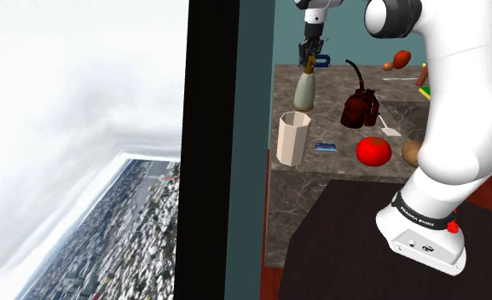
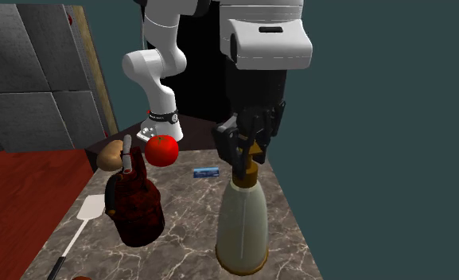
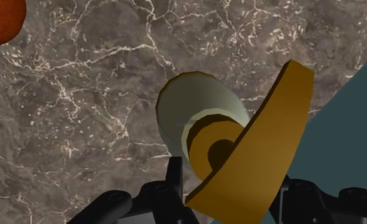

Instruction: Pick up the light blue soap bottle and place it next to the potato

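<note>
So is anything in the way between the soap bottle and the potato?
Yes. The dark red jug stands roughly between the pale soap bottle and the potato, and the tomato sits right beside the potato. The tool is at the bottle's pump, with nothing between them.

Red tomato [image 1: 373, 151], dark red jug [image 1: 360, 108], beige cup [image 1: 292, 139] — all on the marbled counter [image 1: 331, 92].
</note>
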Motion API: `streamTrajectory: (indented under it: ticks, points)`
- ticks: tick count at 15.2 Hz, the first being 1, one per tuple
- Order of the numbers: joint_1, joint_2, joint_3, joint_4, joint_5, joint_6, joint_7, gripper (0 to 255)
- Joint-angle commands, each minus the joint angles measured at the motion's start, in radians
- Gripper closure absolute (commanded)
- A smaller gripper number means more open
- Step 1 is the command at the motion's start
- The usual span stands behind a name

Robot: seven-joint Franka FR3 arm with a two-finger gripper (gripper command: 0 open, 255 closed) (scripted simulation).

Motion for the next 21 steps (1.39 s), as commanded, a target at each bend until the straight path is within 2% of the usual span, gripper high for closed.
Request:
streamTrajectory:
  ticks: [1,13,18,21]
  points:
    - [-0.003,0.000,-0.001,0.030,-0.001,-0.028,0.002,255]
    - [-0.038,0.035,0.001,0.252,0.007,-0.213,0.015,255]
    - [-0.067,0.080,0.006,0.398,0.019,-0.312,0.023,255]
    - [-0.095,0.130,0.013,0.529,0.032,-0.391,0.031,255]
